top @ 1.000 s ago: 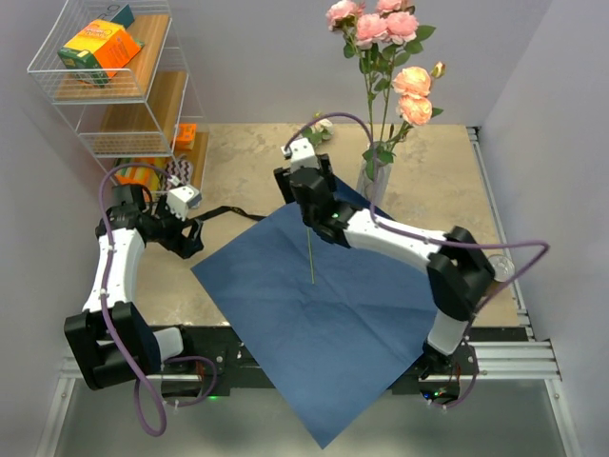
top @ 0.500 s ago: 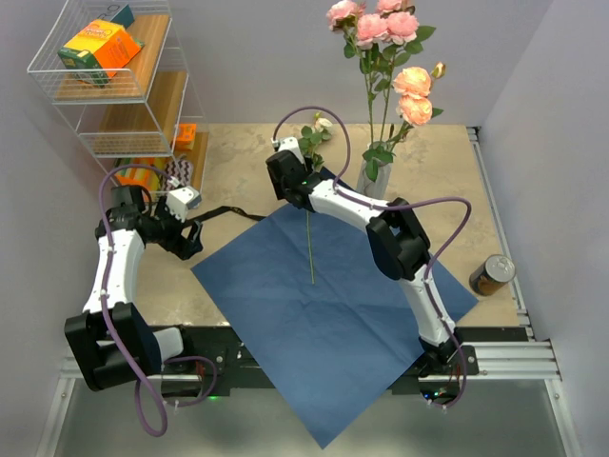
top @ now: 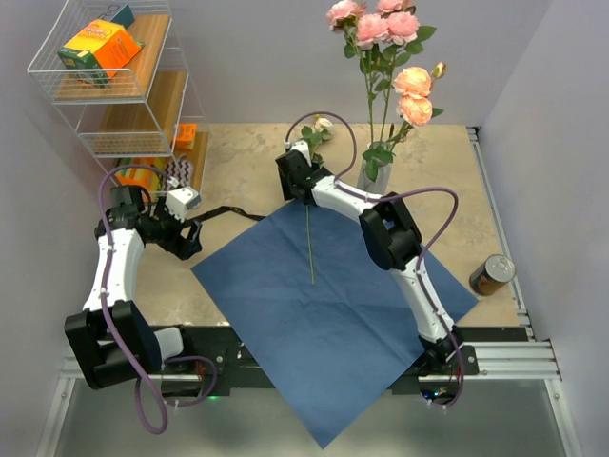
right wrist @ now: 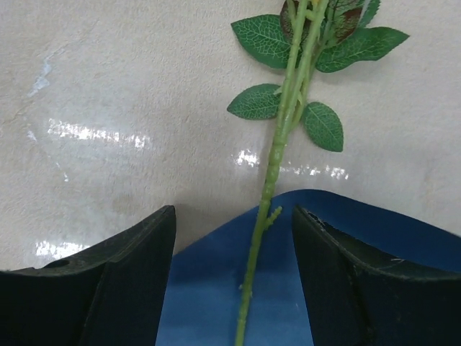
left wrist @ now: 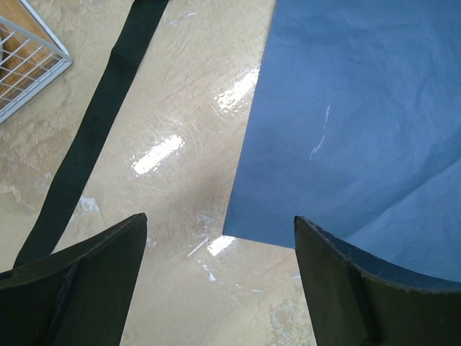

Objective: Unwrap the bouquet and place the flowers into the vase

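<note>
Mostly done, as I judge it from my remote seat. The blue paper [top: 333, 305] lies opened flat on the table [top: 247, 152], with one corner hanging over the near edge. The black ribbon [left wrist: 94, 137] is off and stretched on the tabletop to the left of the sheet.

At the back, the vase [top: 373, 179] stands upright just beyond the paper's far corner. It holds several flowers [top: 385, 29], pink and peach heads high above it.

One last rose [right wrist: 277, 155] remains out. Its thin stem lies along the middle of the paper, and its leaves and pale head rest on bare table past the far corner.

The right gripper [right wrist: 232, 216] hangs low over that stem with its jaws apart, one on each side, gripping nothing (I see no contact).

The left gripper [left wrist: 220, 220] is spread wide and empty, above the paper's left corner near the ribbon.

What is left, I think: close on this stem, lift it and stand it in the vase.
</note>
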Available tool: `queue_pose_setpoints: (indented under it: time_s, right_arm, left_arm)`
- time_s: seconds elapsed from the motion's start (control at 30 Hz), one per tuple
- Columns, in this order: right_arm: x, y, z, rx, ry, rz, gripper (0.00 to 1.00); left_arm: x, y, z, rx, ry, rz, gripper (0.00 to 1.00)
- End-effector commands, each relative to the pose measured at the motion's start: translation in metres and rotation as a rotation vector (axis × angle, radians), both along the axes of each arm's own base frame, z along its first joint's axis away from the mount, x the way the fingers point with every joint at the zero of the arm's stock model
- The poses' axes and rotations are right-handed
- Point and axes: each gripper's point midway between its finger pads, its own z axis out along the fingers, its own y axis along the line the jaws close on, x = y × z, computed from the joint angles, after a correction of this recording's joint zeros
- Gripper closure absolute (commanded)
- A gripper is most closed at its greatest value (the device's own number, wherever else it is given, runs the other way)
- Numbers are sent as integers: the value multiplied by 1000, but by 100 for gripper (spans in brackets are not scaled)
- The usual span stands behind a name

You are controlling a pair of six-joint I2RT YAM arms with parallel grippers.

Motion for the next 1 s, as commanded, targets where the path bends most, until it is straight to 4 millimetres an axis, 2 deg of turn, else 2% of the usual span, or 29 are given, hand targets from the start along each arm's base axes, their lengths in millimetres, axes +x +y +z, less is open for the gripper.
queue_pose_setpoints:
  time_s: [0.0,0.07,0.3,0.47,0.6,0.7,0.73,0.77,0.8,0.83,0.87,0.93,0.97]
  right_arm:
    - [11,17,15,91,-16,5,34]
    - [12,18,8,93,-7,9,39]
    - [14,26,4,124,7,27,63]
    - [11,26,-1,130,16,33,81]
    - [-1,23,-2,129,31,53,97]
    - [-16,29,0,96,11,102,100]
    - [-20,31,11,96,-8,115,100]
    - [-30,27,4,75,7,122,100]
    - [-34,31,7,82,-4,140,100]
    - [-38,32,19,97,-22,147,100]
    - [-46,27,9,83,-3,151,100]
    - [-54,28,10,102,13,166,100]
    - [-59,27,3,97,29,170,100]
  left_arm:
    - [6,6,4,15,-21,-4,12]
    - [6,7,4,16,-21,-1,12]
    - [8,9,2,16,-19,3,12]
    - [8,10,0,16,-16,5,12]
    - [8,10,-2,12,-14,3,12]
    - [6,9,-4,7,-10,3,12]
    - [6,9,-5,5,-10,2,12]
    - [6,9,-5,5,-11,2,12]
    - [6,9,-6,2,-12,1,12]
    - [5,8,-6,-1,-9,1,12]
    - [5,8,-7,-3,-8,0,12]
    - [5,8,-8,-4,-8,0,12]
    - [4,7,-9,-4,-7,-2,12]
